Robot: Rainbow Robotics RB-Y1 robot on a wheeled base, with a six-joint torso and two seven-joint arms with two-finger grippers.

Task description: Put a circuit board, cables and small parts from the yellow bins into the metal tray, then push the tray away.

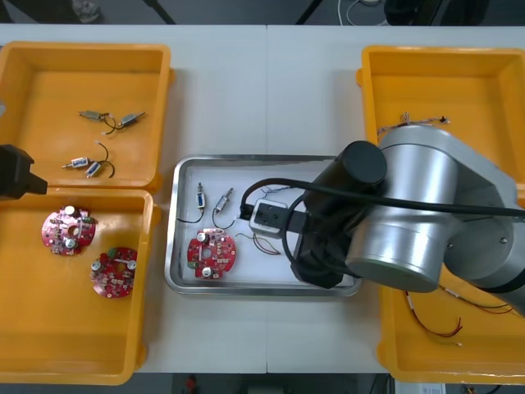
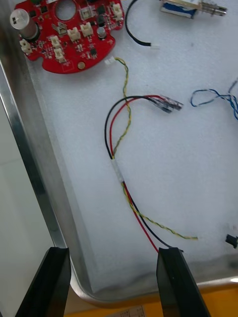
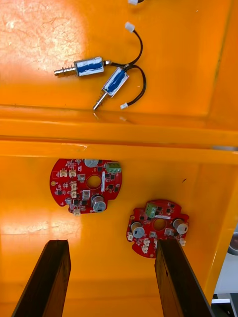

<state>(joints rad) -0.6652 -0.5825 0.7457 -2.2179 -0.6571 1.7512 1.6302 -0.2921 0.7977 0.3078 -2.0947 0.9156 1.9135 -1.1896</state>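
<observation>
Because the right gripper (image 2: 114, 250) hangs wide open and empty over the metal tray (image 2: 29, 148), the red and yellow cable (image 2: 130, 203) lying ahead of its fingers, a push could snag that cable. The circuit board (image 1: 212, 252) lies at the tray's seven o'clock. The left gripper (image 3: 111, 242), also wide open, moves at nine o'clock above the yellow bins (image 1: 82, 353).

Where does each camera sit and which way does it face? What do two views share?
Front view: above the arms, looking steeply down at the table; right arm over the metal tray.
Right wrist view: on the right wrist, looking into the tray; right end effector open.
Left wrist view: on the left wrist, looking into the yellow bins; left end effector open.
Shared: front and right wrist views both show the tray's circuit board.
</observation>
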